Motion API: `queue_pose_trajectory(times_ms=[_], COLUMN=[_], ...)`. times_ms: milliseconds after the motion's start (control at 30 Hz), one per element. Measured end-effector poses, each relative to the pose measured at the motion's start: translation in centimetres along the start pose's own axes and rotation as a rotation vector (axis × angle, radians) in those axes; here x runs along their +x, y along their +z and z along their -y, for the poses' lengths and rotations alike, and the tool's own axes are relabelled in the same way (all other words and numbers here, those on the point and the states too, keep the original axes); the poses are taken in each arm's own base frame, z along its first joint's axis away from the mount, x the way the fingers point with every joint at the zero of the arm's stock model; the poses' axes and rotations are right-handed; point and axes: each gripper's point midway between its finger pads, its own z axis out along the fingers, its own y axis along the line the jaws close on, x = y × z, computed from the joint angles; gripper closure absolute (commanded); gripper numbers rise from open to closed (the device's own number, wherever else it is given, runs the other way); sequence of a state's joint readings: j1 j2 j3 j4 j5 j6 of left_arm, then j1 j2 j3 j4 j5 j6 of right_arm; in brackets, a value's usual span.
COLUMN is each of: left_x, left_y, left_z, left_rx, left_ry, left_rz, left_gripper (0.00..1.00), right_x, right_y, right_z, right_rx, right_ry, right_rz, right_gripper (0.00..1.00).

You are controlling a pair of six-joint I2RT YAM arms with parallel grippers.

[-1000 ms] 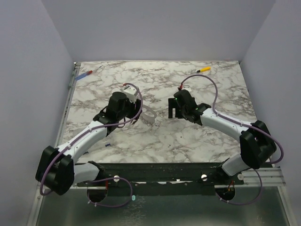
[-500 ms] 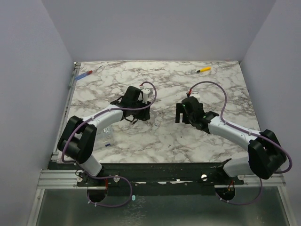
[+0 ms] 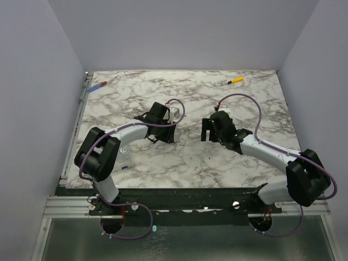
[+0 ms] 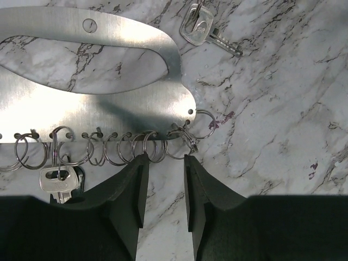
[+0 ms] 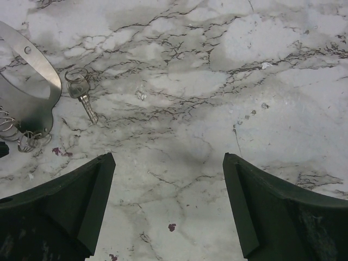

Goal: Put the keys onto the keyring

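Observation:
A flat shiny metal plate (image 4: 125, 109) lies on the marble, with several thin wire keyrings (image 4: 155, 148) hanging from holes along its near edge. One silver key (image 4: 57, 179) hangs on a ring at the left of that row. A second key (image 4: 198, 24) lies loose on the marble beyond the plate, also seen in the right wrist view (image 5: 81, 93). My left gripper (image 4: 163, 160) is narrowly open, its tips at the row of rings, with only marble between the pads. My right gripper (image 5: 168, 163) is wide open over bare marble, right of the loose key.
A yellow-handled tool (image 3: 235, 80) lies at the back right of the marble table (image 3: 185, 163), and a blue-and-red tool (image 3: 98, 86) at the back left. In the top view the two grippers, left (image 3: 166, 133) and right (image 3: 206, 130), face each other mid-table.
My left arm has moved down, slightly right and back toward me over the plate, and its jaws have narrowed. The right gripper has shifted slightly and stayed wide open.

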State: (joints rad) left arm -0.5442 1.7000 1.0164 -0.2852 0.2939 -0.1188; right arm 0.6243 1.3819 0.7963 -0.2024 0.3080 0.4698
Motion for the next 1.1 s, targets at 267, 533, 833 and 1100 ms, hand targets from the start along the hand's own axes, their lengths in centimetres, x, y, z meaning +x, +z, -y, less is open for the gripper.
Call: queue_pose_trajectory(times_ms=[267,533,833,1100], left_x=[-0.3,-0.8,-0.8,-1.3], left_y=[0.6,0.5,0.6,0.1], left_z=[-0.6,-0.8,0.7,4.1], left_rx=[-0.030,-0.049,-0.053,-0.124], left_ry=[-0.015,-0.019,0.021,0.127], left_rz=[-0.006,0.008,0.011,0.062], left_gripper=[0.65,0.56,0.54,0.54], right_x=[0.2,0.1,0.2,0.6], right_y=[0.1,0.1,0.1,0.1], right_z=[-0.1,-0.5,-0.6,-0.4], right_rx=[-0.010,-0.027,-0.034,-0.030], right_ry=[0.000,0.003,0.002,-0.001], right_rz=[-0.004,-0.001,-0.003,-0.012], right_gripper=[0.10,0.10,0.10,0.09])
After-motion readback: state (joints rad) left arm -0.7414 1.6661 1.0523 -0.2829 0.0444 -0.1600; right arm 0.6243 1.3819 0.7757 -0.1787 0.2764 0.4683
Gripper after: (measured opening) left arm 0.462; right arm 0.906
